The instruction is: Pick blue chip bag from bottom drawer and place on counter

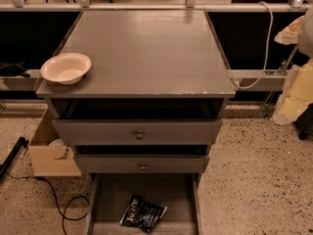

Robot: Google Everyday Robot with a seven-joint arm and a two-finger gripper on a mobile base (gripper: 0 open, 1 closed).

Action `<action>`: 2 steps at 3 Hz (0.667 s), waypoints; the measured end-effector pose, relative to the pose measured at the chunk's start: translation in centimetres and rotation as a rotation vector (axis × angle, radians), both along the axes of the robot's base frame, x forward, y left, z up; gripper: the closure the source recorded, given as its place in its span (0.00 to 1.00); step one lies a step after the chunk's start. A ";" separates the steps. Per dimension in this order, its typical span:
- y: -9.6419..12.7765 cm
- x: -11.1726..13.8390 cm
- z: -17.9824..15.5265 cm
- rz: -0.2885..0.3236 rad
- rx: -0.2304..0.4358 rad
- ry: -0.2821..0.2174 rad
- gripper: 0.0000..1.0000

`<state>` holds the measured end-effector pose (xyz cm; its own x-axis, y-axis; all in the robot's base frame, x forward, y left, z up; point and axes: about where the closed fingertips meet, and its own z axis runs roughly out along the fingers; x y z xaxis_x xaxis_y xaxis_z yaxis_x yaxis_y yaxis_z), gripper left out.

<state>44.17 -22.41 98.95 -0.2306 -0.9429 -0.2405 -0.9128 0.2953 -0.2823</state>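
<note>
The blue chip bag (142,212) lies crumpled on the floor of the bottom drawer (107,199), which is pulled out at the bottom of the view. The two knobbed drawers above it are slightly open. The counter (146,53) is the broad grey cabinet top. My pale arm with the gripper (288,109) hangs at the right edge of the view, beside the cabinet at counter height. It is far from the bag and holds nothing that I can see.
A white bowl (66,68) sits at the counter's front left corner. A cardboard box (49,153) and a black cable (58,199) lie on the speckled floor left of the cabinet. A white cable (264,43) hangs at the right.
</note>
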 end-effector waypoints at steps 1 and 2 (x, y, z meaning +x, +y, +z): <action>-3.2 0.7 -2.0 -0.090 0.071 0.050 0.00; -4.1 0.3 -5.3 -0.143 0.133 0.117 0.00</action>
<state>44.48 -26.49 93.66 -0.3938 -0.8602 -0.3240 -0.8831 0.4519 -0.1264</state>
